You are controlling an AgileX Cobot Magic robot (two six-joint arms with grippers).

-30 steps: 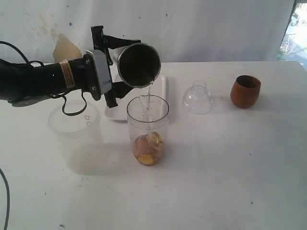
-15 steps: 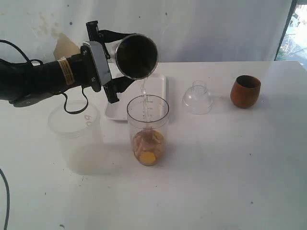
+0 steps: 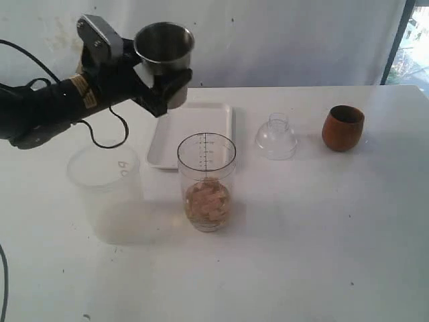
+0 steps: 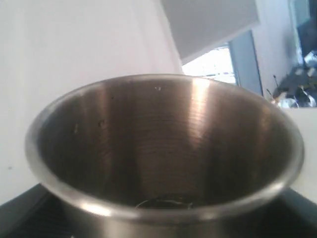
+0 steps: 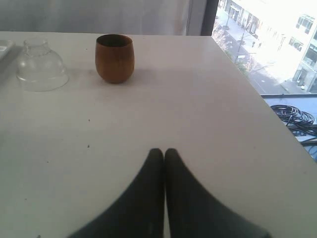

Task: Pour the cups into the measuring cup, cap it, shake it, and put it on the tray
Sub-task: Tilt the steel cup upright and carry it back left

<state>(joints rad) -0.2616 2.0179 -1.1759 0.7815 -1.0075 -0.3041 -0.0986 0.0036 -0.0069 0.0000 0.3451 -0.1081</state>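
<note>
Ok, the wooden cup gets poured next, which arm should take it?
Right. The right gripper is empty, jaws shut, and faces the wooden cup with nothing between them. The left gripper holds the steel tumbler on the far side of the measuring cup.

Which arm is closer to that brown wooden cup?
Right. The right jaws, shut, face the wooden cup across a stretch of table; the left jaws hold the steel tumbler aloft beyond the cap.
</note>
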